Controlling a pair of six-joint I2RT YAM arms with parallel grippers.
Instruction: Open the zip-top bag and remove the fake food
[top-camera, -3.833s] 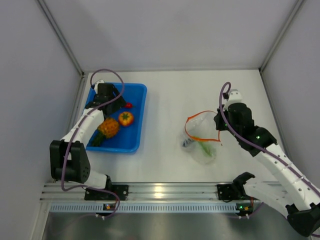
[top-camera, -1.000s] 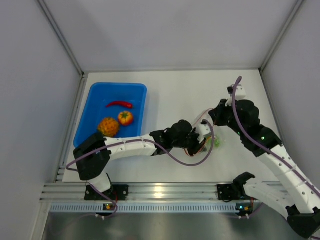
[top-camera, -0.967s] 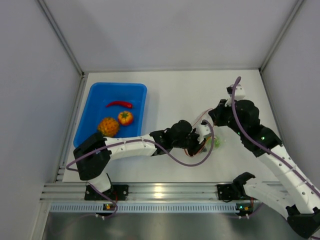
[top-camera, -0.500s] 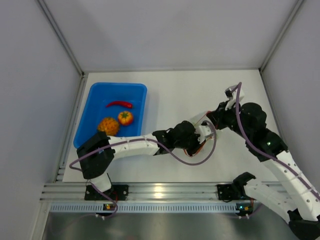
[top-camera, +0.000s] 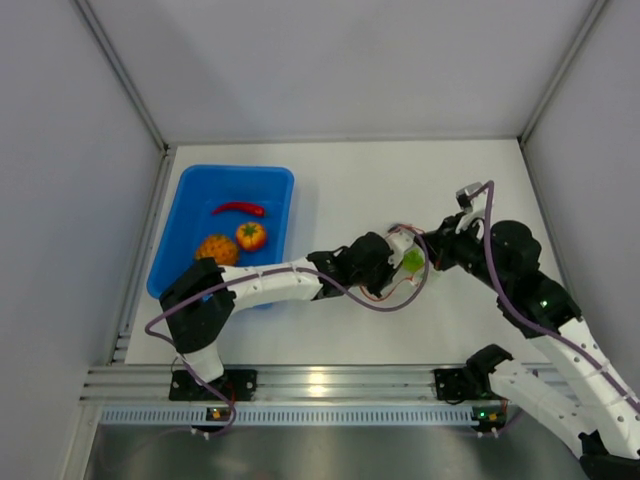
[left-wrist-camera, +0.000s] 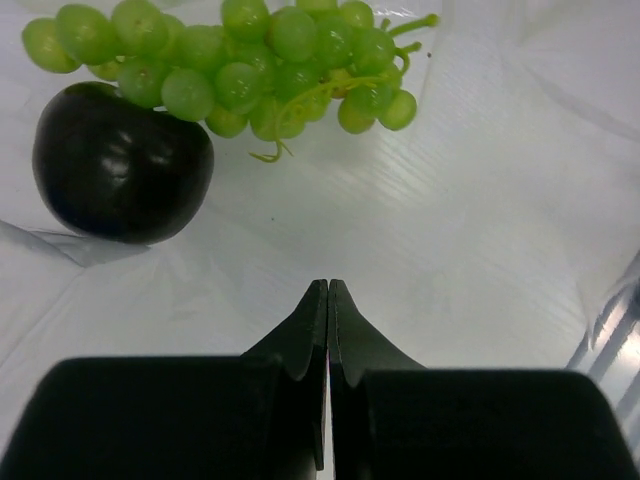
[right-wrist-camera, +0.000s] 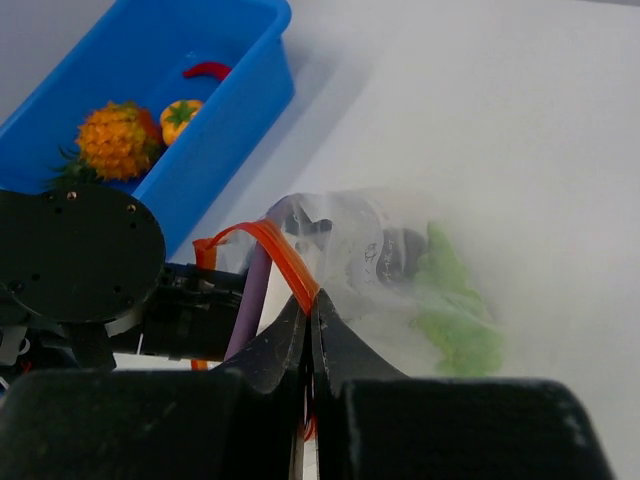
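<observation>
Left claw (left-wrist-camera: 327, 292) tips together, nothing betw. them, inside the bag (top-camera: 410, 266); green grapes (left-wrist-camera: 270, 60) & dark plum (left-wrist-camera: 120, 165) just ahead; right claw (right-wrist-camera: 309, 300) pinched on its orange zip strip (right-wrist-camera: 262, 240); bag mid-table, well right of blue tray (right-wrist-camera: 240, 110).

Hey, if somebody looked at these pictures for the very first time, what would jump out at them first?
Probably the bright blue tray on the left of the table, holding a red chili, an orange piece and a pineapple-like piece. Next, mid-table, the right gripper pinches the orange zip strip of the zip-top bag. The left gripper, shut, is inside it, facing green grapes and a glossy dark round fruit.
</observation>
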